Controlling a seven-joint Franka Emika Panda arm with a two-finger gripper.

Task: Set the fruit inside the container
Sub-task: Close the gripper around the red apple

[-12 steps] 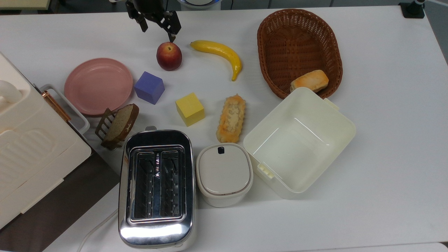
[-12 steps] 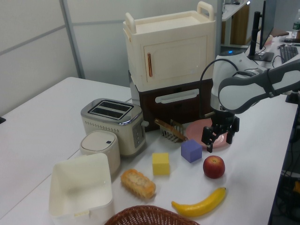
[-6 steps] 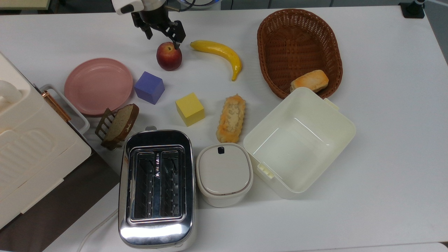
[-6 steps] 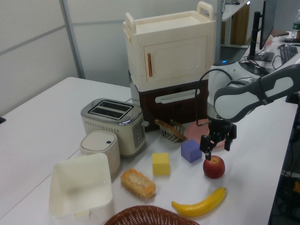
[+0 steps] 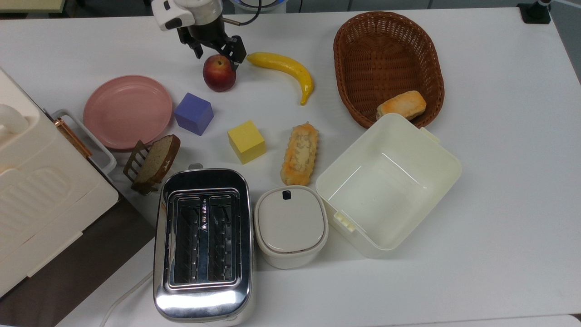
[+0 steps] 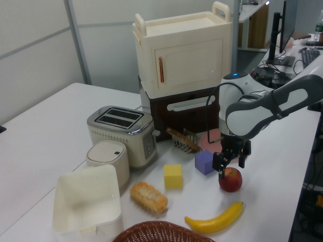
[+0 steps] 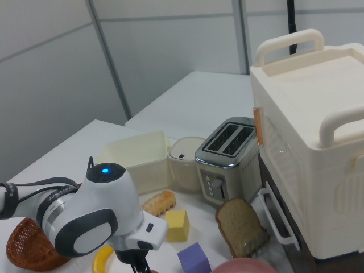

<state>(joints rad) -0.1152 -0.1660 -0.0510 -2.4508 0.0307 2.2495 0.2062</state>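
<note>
Pincer sits low over the fruit, fingers spread wide, one on each side of the fruit's upper part; nothing gripped yet. In the left view the pincer tips reach just to the top of the fruit, so the fingers look set to straddle it for a side squeeze. Judged step: final descent before closing.

Fruit rests on the table near the far edge as the top view shows it, between the pink plate and the banana, close to the banana's stem end. One finger comes down in the gap between fruit and banana; a nudge to the banana looks possible.

Container stands open and empty, well apart from the fruit, toward the table's middle, just beside the wicker basket and the small lidded pot. Open top and deep walls suit a drop from above. The carry would pass over the pastry, so it needs lift.
</note>
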